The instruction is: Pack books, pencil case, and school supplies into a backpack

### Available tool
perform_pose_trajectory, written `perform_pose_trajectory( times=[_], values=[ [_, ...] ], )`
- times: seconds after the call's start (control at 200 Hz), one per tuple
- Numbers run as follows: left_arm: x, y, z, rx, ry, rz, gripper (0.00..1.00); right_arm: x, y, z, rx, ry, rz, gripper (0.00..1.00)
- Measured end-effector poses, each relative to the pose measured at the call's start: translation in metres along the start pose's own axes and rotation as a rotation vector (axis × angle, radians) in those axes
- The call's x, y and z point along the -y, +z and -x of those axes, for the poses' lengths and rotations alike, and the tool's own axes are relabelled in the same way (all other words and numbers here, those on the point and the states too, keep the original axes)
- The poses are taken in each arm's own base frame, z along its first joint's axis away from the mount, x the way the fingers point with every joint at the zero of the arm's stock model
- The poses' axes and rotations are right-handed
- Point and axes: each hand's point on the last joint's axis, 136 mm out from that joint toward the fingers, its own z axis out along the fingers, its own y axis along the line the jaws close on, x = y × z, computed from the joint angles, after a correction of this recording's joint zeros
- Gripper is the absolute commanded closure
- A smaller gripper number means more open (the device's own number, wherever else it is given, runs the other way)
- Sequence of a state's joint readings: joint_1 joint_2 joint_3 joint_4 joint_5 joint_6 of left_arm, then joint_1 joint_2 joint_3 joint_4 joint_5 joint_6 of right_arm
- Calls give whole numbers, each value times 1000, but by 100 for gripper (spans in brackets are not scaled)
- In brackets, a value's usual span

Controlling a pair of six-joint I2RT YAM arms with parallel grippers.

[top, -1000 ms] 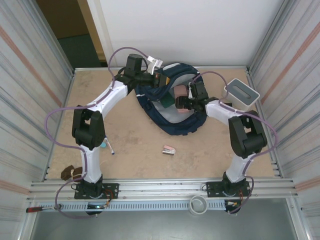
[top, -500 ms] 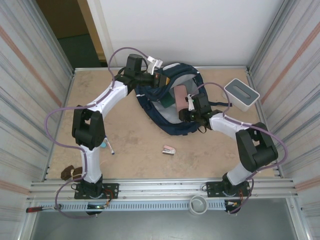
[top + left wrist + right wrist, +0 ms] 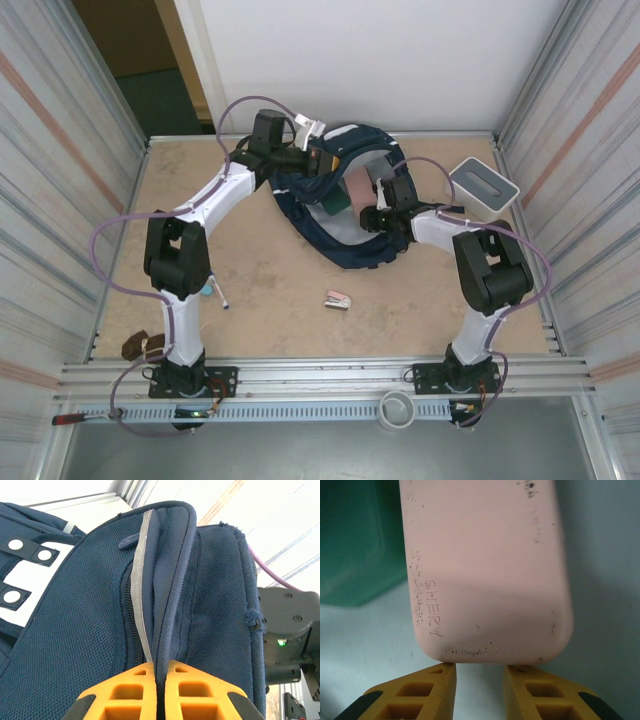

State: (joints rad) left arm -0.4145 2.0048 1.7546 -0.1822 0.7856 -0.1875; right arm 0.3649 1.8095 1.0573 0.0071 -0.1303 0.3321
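Left arm [image 3: 215, 200] stretching to navy backpack [image 3: 90, 615], left gripper [image 3: 159, 667] pinching its zipped rim, right gripper [image 3: 479, 672] sitting slightly parted, tips before scuffed pink pencil case [image 3: 485, 570]

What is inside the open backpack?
A pink pencil case and a green item lie inside the backpack. Anything deeper is hidden under its navy fabric.

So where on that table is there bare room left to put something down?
The biggest bare stretch of the table lies between the left arm, the backpack and the stapler. The far left corner is bare too. It is crowded at the back, where both arms meet the backpack, and near the white box.
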Motion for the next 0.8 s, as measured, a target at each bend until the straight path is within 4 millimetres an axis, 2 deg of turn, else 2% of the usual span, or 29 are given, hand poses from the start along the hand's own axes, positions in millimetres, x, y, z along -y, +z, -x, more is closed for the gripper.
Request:
perform_pose_trajectory(
  times=[0.105,0.215,0.351,0.516,0.601,0.686,0.746,0.802],
  values=[
    [0,0,0,0,0,0,100,-3,7,21,49,7,9,71],
    [0,0,0,0,0,0,100,-6,14,35,88,29,26,70],
    [2,2,-1,-3,0,-4,100,-10,23,47,127,65,47,66],
    [2,5,-7,-13,-4,-7,100,-13,20,53,166,86,70,55],
    [2,7,-12,-21,-9,-8,100,-12,5,43,175,83,78,49],
    [3,12,-18,-28,-8,-10,100,-11,-22,31,186,78,81,42],
    [3,16,-24,-35,-4,-7,94,-10,-44,27,210,71,80,39],
    [4,22,-35,-49,-1,-4,84,-5,-65,28,245,70,67,37]
  ],
)
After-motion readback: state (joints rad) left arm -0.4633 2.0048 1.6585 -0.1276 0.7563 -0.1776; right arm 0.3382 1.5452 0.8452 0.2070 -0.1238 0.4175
